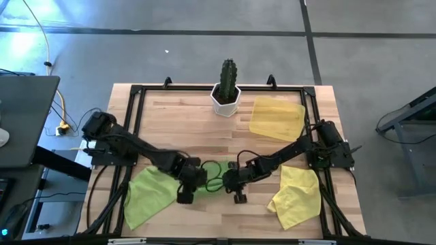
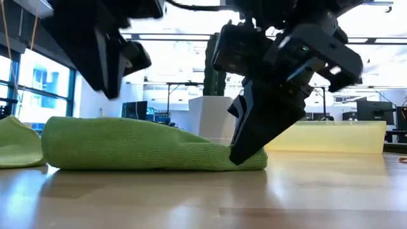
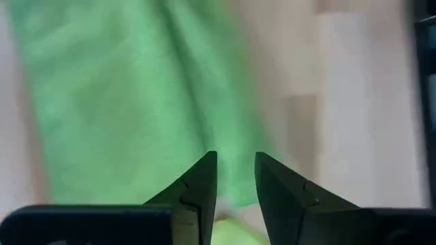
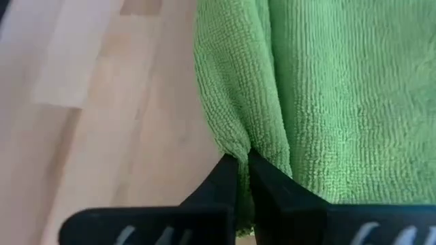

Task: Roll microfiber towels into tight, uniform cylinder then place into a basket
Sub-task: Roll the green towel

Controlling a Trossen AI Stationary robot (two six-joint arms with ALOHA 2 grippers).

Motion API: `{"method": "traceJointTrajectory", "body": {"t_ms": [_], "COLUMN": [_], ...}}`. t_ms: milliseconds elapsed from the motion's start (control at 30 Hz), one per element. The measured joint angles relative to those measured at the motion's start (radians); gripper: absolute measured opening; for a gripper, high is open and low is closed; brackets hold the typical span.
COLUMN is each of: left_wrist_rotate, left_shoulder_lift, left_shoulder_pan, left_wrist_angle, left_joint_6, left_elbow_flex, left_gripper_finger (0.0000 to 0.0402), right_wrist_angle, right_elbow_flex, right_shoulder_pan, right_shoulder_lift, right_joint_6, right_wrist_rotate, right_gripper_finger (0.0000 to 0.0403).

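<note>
A lime-green towel (image 2: 140, 147) lies bunched in a long low roll on the table's near middle, also showing in the high view (image 1: 214, 173). My right gripper (image 4: 242, 160) is shut on its right end, low at the table (image 2: 240, 156). My left gripper (image 3: 236, 160) is open and hovers over the roll's left part (image 1: 185, 185), touching nothing. A second lime-green towel (image 1: 146, 192) lies spread at the near left. The yellow towel (image 1: 296, 196) lies crumpled at the near right. The pale yellow basket (image 1: 277, 117) sits at the far right. My right gripper pinches a raised fold of the green towel (image 4: 235, 139) between its two fingers, at the roll's right end (image 2: 219, 158). The fingers slant down from the upper right. The towel lies on the table along its whole length, slack.
A white hexagonal pot with a cactus (image 1: 227, 95) stands at the far middle, next to the basket. A black frame (image 1: 136, 102) runs round the table's edges. Bare wood lies between the pot and the roll.
</note>
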Motion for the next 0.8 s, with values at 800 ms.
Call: {"method": "traceJointTrajectory", "body": {"t_ms": [800], "left_wrist_rotate": [-0.251], "left_shoulder_lift": [0.194], "left_shoulder_pan": [-0.147], "left_wrist_angle": [0.082], "left_joint_6": [-0.009], "left_elbow_flex": [-0.001], "left_gripper_finger": [0.0153], "right_wrist_angle": [0.025], "right_elbow_flex": [-0.004], "right_shoulder_pan": [-0.056], "right_shoulder_lift": [0.003], "right_joint_6": [0.149], "right_wrist_rotate": [-0.185], "right_gripper_finger": [0.0001]}}
